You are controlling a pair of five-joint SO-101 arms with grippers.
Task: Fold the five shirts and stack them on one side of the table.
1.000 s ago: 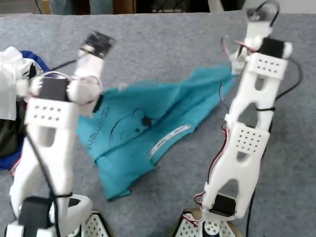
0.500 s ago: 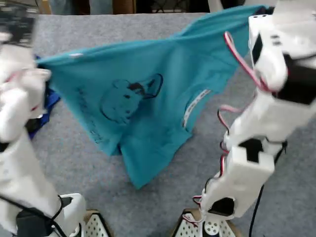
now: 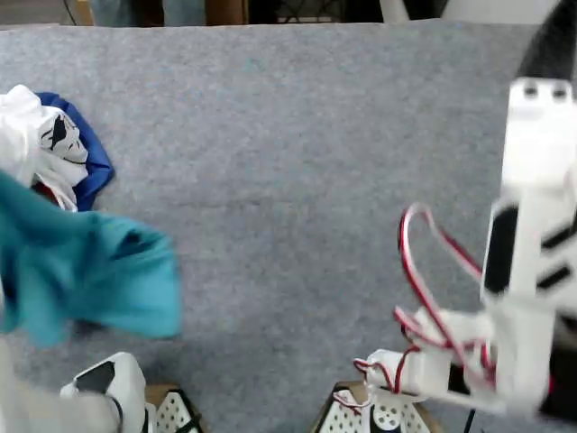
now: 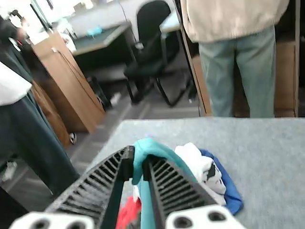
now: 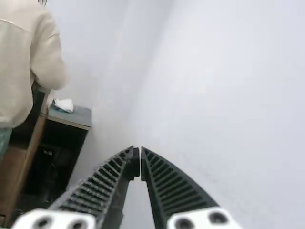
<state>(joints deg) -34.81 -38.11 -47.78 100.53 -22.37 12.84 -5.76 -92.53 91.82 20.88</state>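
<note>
The teal shirt (image 3: 90, 280) hangs bunched in the air over the table's left front part. In the left wrist view my left gripper (image 4: 139, 167) is shut on a fold of this teal shirt (image 4: 148, 149). A heap of other shirts (image 3: 50, 149), white over blue, lies at the table's left edge; the heap (image 4: 207, 171) sits just beyond the left gripper. My right arm (image 3: 532, 225) is raised high at the right. My right gripper (image 5: 140, 155) points up at a white wall, shut, with nothing between its fingers.
The grey table (image 3: 297, 180) stretches bare across its middle and right. Both arm bases (image 3: 379, 410) stand at the front edge. Red and white cables (image 3: 433, 298) loop off the right arm.
The teal shirt, earlier held up and spread between both arms, has left the right gripper and swung left, now hanging bunched from the left gripper. The right arm has risen higher.
</note>
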